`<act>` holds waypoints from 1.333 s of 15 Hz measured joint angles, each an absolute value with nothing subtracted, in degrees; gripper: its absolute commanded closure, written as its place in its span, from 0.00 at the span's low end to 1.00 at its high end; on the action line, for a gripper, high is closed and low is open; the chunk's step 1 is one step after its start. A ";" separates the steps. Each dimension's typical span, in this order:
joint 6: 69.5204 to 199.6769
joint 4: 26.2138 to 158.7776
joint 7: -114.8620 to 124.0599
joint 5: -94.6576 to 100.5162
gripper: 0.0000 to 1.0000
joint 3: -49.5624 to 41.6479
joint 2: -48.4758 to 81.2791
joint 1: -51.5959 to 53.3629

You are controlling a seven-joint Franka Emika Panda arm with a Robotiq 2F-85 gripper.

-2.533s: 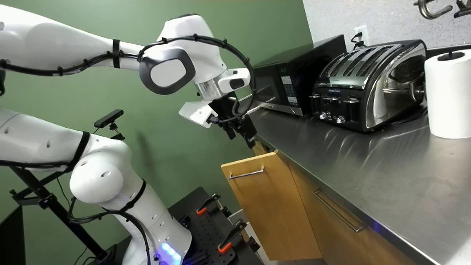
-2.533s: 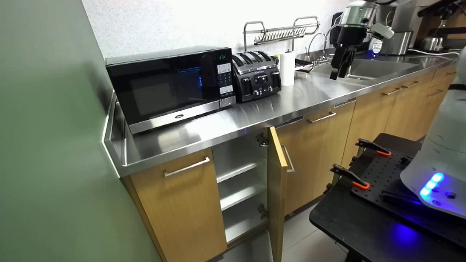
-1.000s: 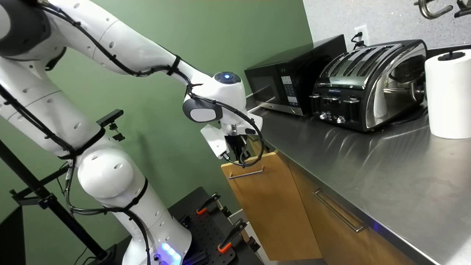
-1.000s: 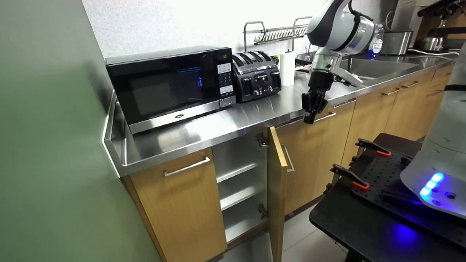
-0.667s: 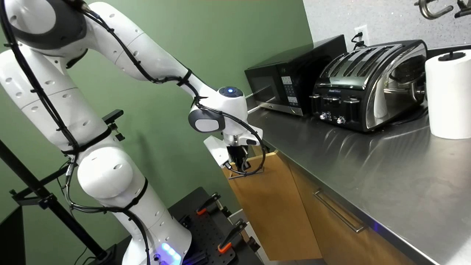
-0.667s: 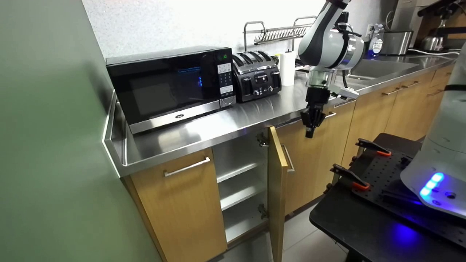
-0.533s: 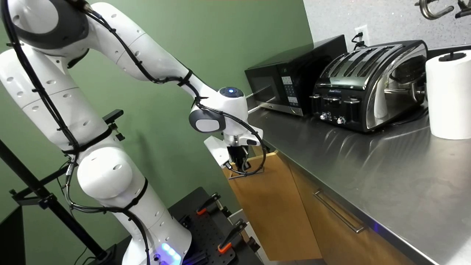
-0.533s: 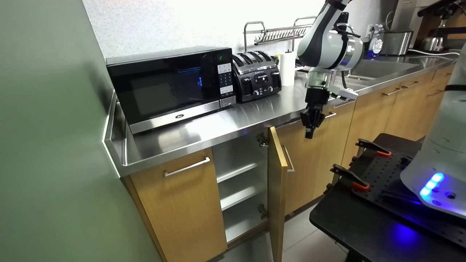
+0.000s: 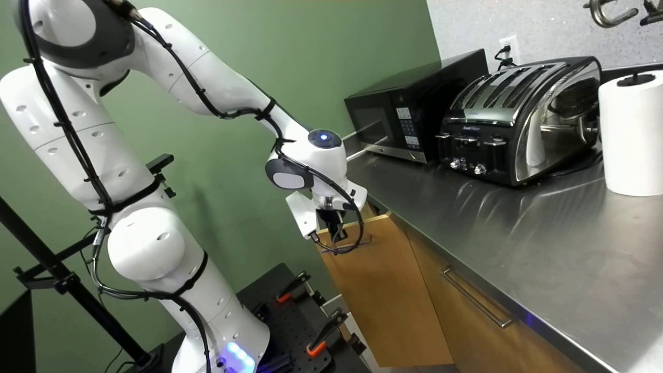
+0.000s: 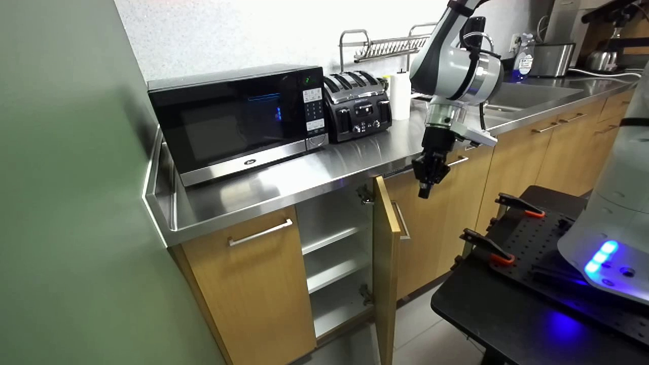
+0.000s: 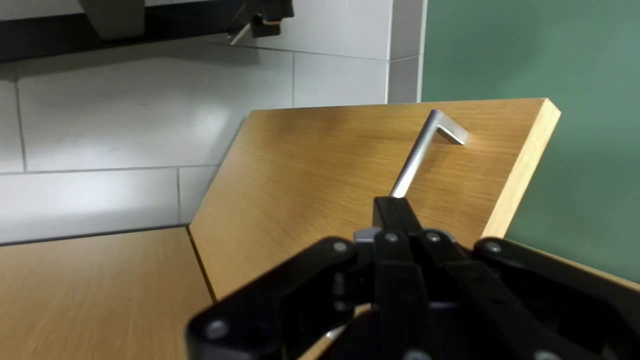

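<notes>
Cabinet door (image 11: 300, 185) juts outward, long axis vertical, with the fingers (image 11: 385, 215) together near its handle (image 11: 418, 150).

In an exterior view you looked down along the steel counter (image 9: 518, 238) from above its level, facing the green wall (image 9: 248, 145), with the toaster (image 9: 507, 114) and robot arm (image 9: 228, 85) near. In an exterior view you faced the microwave (image 10: 233, 121) and cabinet fronts (image 10: 248, 284) at a downward slant, that toaster farther off, your robot's base (image 10: 603, 238) cut by the right edge. Both exterior views shared the robot arm, toaster, microwave and open cabinet door (image 10: 388, 274). Your wrist view looked close past the gripper (image 11: 395, 212) onto that door, its handle (image 11: 420, 150) and the floor tiles (image 11: 115, 115).
</notes>
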State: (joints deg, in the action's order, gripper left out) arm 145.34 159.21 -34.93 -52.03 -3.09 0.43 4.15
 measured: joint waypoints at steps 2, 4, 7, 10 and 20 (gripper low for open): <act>145.34 159.13 -37.58 -59.51 1.00 -1.55 2.03 4.44; 145.34 158.92 -40.93 -67.04 1.00 -0.62 3.85 5.01; 144.65 158.38 -48.56 -80.22 1.00 0.93 6.62 5.24; 143.44 157.55 -58.17 -94.36 1.00 2.47 9.36 5.30; 133.70 150.42 -77.60 -118.80 1.00 3.48 22.20 9.56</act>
State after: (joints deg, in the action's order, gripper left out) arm 133.70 150.42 -77.60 -118.80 3.48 22.20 9.56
